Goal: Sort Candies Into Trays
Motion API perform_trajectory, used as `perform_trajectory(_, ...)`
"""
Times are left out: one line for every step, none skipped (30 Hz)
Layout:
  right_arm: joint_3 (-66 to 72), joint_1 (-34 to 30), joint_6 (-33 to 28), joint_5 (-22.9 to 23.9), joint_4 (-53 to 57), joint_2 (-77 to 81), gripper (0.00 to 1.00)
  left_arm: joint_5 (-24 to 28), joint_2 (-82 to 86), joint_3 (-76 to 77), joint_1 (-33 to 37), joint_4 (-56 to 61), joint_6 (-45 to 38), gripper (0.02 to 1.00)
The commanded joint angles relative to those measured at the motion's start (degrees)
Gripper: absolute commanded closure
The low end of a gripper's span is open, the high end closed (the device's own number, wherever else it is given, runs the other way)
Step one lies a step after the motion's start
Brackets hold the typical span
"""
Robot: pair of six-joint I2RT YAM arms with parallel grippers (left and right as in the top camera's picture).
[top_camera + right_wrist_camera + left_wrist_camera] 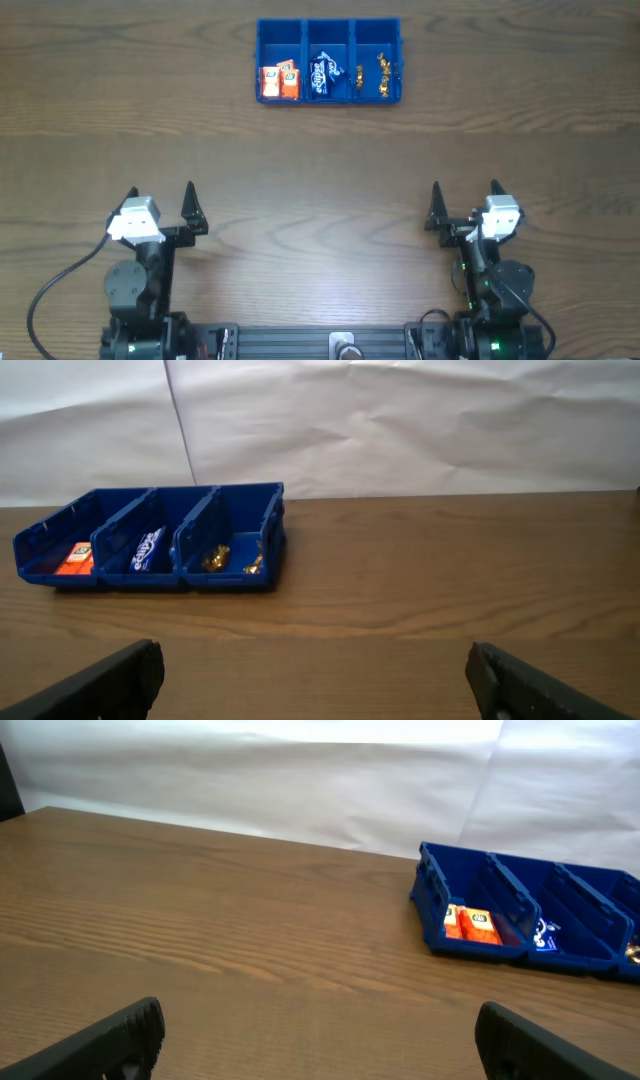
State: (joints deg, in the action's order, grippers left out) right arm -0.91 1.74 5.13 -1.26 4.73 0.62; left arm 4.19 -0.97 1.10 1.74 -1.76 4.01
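Table [320,150] bears one blue three-compartment tray [330,22], well apart from two tools, left gripper [161,190] and right gripper [466,187], both spread wide and empty. Its left compartment holds three orange candies [279,82], the middle two blue candies [322,74], the right several gold candies [383,68] too small to count.

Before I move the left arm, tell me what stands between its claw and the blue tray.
Nothing visible does. Only bare wooden table lies between the left claw and the blue tray.
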Motion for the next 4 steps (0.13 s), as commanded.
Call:
perform_trajectory(0.46, 0.46, -0.92, 0.72, -0.02, -0.46, 0.003, 0.74, 0.24, -0.79, 0.13, -2.4, -0.83, 0.02)
perform_trajectory(0.46, 0.46, -0.92, 0.74, -0.02, -0.46, 0.005, 0.74, 0.24, -0.79, 0.13, -2.4, -0.83, 0.02)
perform_trajectory(0.46, 0.46, -0.92, 0.74, -0.02, -0.46, 0.003, 0.74, 0.24, -0.79, 0.13, -2.4, -0.83, 0.02)
perform_trajectory(0.46, 0.46, -0.92, 0.74, -0.02, -0.46, 0.003, 0.74, 0.24, -0.79, 0.13, -2.4, -0.83, 0.023)
